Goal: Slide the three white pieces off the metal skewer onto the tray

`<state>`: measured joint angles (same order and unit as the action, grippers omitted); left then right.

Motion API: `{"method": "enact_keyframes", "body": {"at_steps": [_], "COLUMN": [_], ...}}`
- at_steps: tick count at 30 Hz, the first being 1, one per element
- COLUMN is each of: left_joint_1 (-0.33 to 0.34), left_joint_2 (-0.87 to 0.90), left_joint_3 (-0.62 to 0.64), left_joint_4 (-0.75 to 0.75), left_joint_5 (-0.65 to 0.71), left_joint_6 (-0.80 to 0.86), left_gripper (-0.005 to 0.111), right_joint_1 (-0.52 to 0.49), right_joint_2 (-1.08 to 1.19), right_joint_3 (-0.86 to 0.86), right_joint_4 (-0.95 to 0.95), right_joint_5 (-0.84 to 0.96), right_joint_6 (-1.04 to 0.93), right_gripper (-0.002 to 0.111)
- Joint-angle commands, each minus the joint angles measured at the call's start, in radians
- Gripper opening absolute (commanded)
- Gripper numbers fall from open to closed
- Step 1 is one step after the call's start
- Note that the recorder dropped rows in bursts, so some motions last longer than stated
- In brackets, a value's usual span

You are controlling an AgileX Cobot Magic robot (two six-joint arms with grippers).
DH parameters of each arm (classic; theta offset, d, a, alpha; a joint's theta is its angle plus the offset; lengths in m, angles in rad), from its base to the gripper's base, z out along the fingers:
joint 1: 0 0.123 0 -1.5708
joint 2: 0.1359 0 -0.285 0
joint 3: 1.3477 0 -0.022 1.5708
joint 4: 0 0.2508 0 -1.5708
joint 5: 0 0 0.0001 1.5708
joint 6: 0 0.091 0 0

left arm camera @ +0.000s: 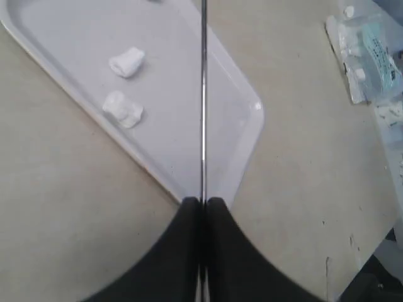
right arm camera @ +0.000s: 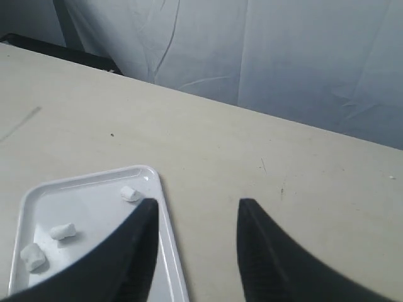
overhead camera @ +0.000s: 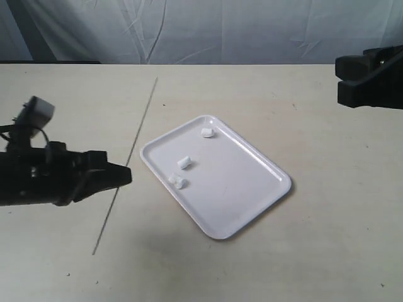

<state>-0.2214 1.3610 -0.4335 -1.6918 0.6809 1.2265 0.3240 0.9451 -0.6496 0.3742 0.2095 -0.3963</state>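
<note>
The white tray (overhead camera: 234, 190) lies at mid-table with the three white pieces on it: one near its far corner (overhead camera: 207, 132) and two toward its left rim (overhead camera: 184, 163) (overhead camera: 178, 182). The metal skewer (overhead camera: 142, 119) is bare and runs slantwise left of the tray. My left gripper (overhead camera: 128, 175) is shut on the skewer near its middle. In the left wrist view the skewer (left arm camera: 203, 94) rises from the left gripper (left arm camera: 203, 202) across the tray (left arm camera: 252, 108), beside two pieces (left arm camera: 127, 61) (left arm camera: 123, 108). My right gripper (overhead camera: 339, 80) (right arm camera: 197, 204) hangs open and empty at the far right, well to the right of the tray.
A clear plastic packet (left arm camera: 368, 56) lies on the table beyond the tray in the left wrist view. A grey cloth backdrop (overhead camera: 208, 28) closes off the table's far edge. Bare tabletop (overhead camera: 327, 239) surrounds the tray.
</note>
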Motion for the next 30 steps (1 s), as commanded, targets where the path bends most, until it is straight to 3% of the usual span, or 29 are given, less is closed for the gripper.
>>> {"method": "enact_keyframes", "body": {"at_steps": [1,11,23,28,30], "left_joint_1": [-0.032,-0.136,-0.160,-0.160,-0.160], "left_joint_2": [0.224,0.508,0.667,0.671,0.677], "left_joint_3": [-0.095,-0.340,-0.414,-0.440,-0.462], "left_joint_4": [-0.053,-0.053,-0.053,-0.053,-0.053], "left_joint_5": [0.087,0.111,0.138,0.136,0.138], "left_joint_6": [0.083,0.119,0.142,0.148,0.146], "left_gripper": [0.000,0.000,0.000,0.024,0.026], "right_joint_1": [-0.005,-0.005,-0.005,-0.005,-0.005], "right_joint_2": [-0.010,-0.010,-0.037,-0.044,-0.044], "right_joint_3": [0.006,0.006,0.006,0.006,0.006], "right_joint_4": [-0.006,0.011,-0.010,-0.010,-0.010], "right_joint_5": [0.011,0.035,0.055,0.080,0.092], "right_joint_6": [0.005,0.007,0.007,0.007,0.007], "right_gripper": [0.039,0.039,0.039,0.039,0.039]}}
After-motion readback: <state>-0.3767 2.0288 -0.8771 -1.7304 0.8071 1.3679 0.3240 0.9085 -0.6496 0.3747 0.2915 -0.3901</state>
